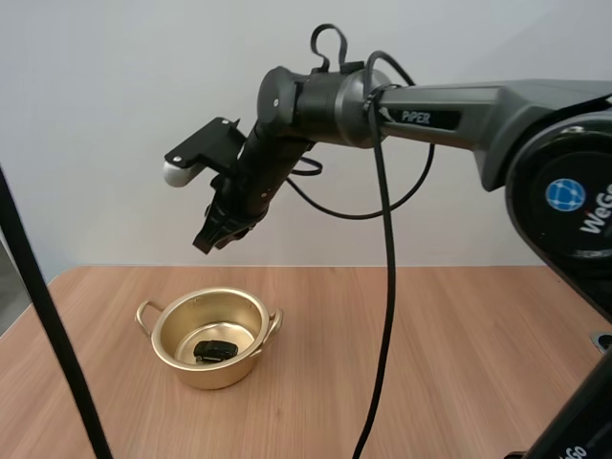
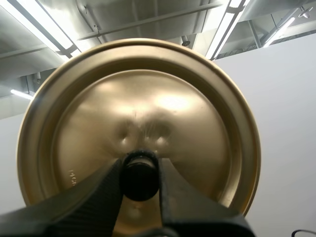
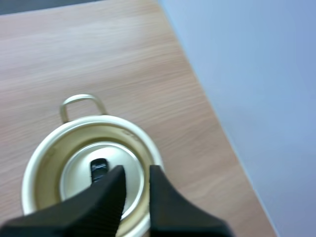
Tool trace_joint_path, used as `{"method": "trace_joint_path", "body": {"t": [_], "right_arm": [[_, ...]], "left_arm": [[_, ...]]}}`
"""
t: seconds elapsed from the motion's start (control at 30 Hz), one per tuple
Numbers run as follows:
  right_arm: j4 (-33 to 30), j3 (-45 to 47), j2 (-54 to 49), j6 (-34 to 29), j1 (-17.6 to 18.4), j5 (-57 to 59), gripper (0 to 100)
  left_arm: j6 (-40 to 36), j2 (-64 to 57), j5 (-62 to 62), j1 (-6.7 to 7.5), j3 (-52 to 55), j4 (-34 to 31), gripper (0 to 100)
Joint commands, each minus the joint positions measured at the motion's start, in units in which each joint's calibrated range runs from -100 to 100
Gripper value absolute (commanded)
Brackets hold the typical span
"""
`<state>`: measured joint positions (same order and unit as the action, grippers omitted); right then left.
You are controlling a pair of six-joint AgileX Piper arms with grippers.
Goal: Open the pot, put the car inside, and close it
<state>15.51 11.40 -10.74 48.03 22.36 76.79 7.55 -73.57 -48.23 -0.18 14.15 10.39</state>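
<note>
The gold pot stands uncovered on the wooden table, and a small black car lies on its bottom. My right gripper hangs high above the pot, its fingers a little apart with nothing between them. From the right wrist, the right gripper is over the pot, with the car just beyond its fingertips. My left gripper is shut on the black knob of the gold lid, which is held up in the air, knob side toward the camera.
The wooden table stretches bare to the right of the pot and in front of it. A pale wall rises behind the table's far edge. The pot has two wire handles.
</note>
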Motion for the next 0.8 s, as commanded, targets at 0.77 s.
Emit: {"method": "trace_joint_path", "body": {"t": [0.77], "right_arm": [[3.18,-0.03,-34.33,-1.07,-25.94,-13.51,0]], "left_arm": [[4.87,1.71,3.10,-0.02,20.18,-2.17,0]]}}
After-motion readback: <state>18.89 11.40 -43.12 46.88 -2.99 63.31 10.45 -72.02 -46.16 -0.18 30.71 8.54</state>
